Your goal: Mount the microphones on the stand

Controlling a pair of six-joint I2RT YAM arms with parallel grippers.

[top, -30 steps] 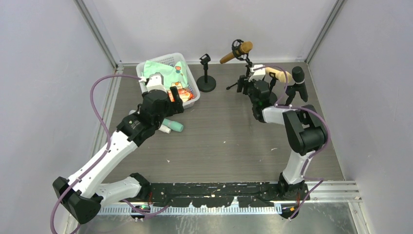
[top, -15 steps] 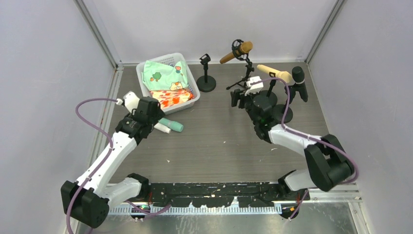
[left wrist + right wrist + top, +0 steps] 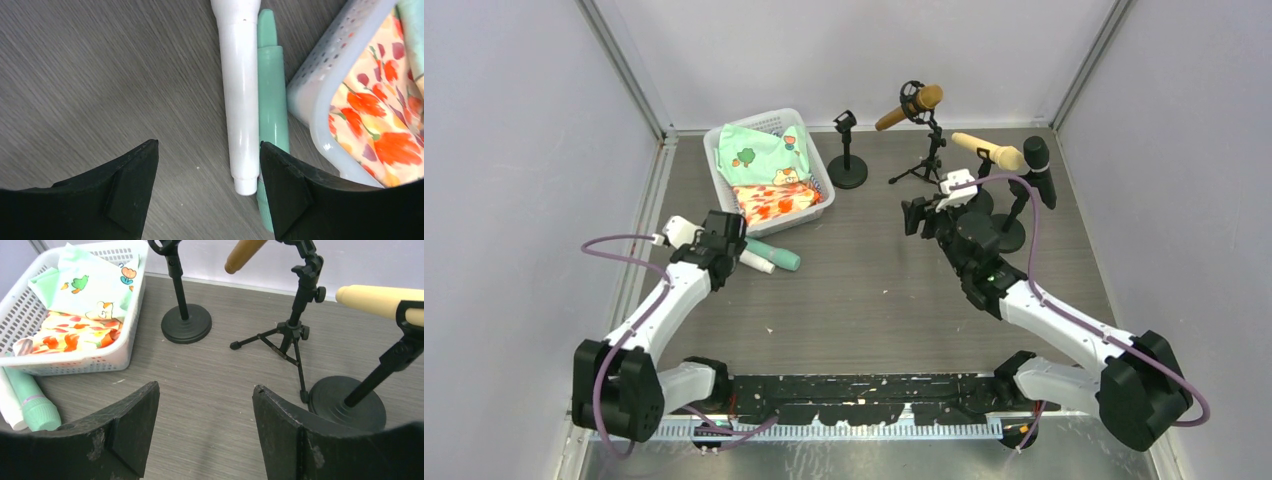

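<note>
Moved since earlier: both arms have drawn back toward their bases. The left end effector (image 3: 724, 236) has left the basket and come over the two loose microphones, and the right end effector (image 3: 919, 215) has pulled away from the stands.
White microphone: a smooth white plastic stick (image 3: 242, 100) lying flat on the grey wood-grain worktop (image 3: 100, 75), just beside the basket.
Mint microphone: a pale green stick (image 3: 272, 100) lying alongside the white one, apparently touching it, between it and the basket wall.
Handling: both are probably light, rigid and a little slippery, and would roll. The middle of the barrel is the likely hold, across its width.
Already mounted: the brown microphone (image 3: 909, 107) on the tripod, and the cream (image 3: 989, 151) and black (image 3: 1038, 170) ones on stands at the right.
Free stand: a black round-based post with an empty clip (image 3: 847, 150).
Left end effector state: jaws apart and holding nothing. The white stick's tail lies between them, and the mint one's tail is partly hidden behind one finger.
Right end effector state: jaws apart, empty, in the air and facing the stands.
Basket: white perforated plastic (image 3: 714, 145), holding printed cloths.
</note>
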